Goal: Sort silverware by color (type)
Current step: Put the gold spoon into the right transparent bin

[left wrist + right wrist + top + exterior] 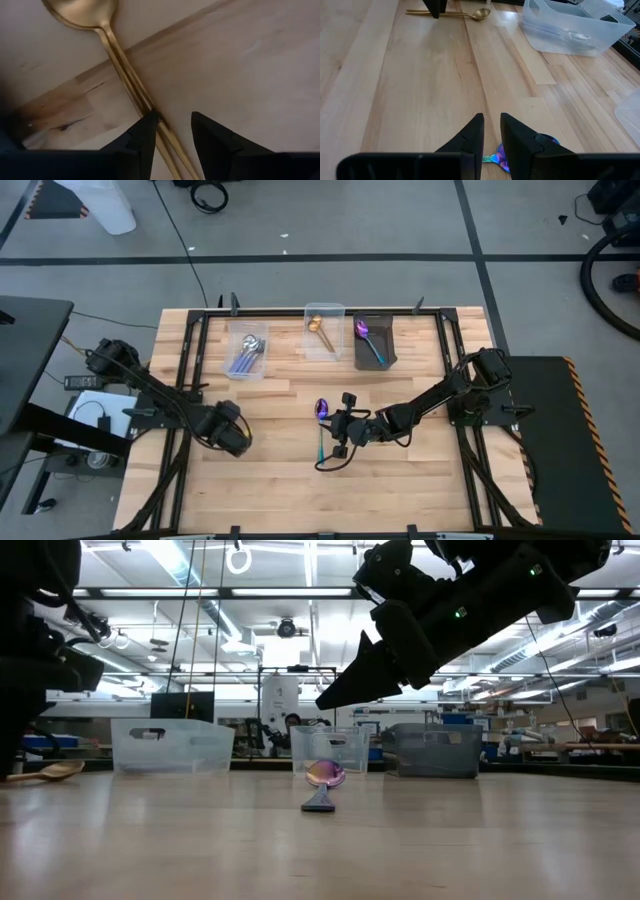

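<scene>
A gold spoon lies flat on the wooden table, bowl toward the table's far side. My left gripper points straight down over its handle, open, one finger on each side. Near the table's middle lies an iridescent purple-blue spoon with a teal handle, its bowl raised a little. My right gripper slants down above it with a narrow gap between its fingers and nothing in the gap. My left gripper comes from above, its fingers across the gold spoon's handle about midway along it. One fingertip stands right against the handle, and I cannot tell whether it touches. The spoon lies flat on the table.
Three bins stand in a row at the far edge: a clear one with silver spoons, a clear one with a gold spoon, and a dark one with an iridescent spoon. A black frame runs round the table.
</scene>
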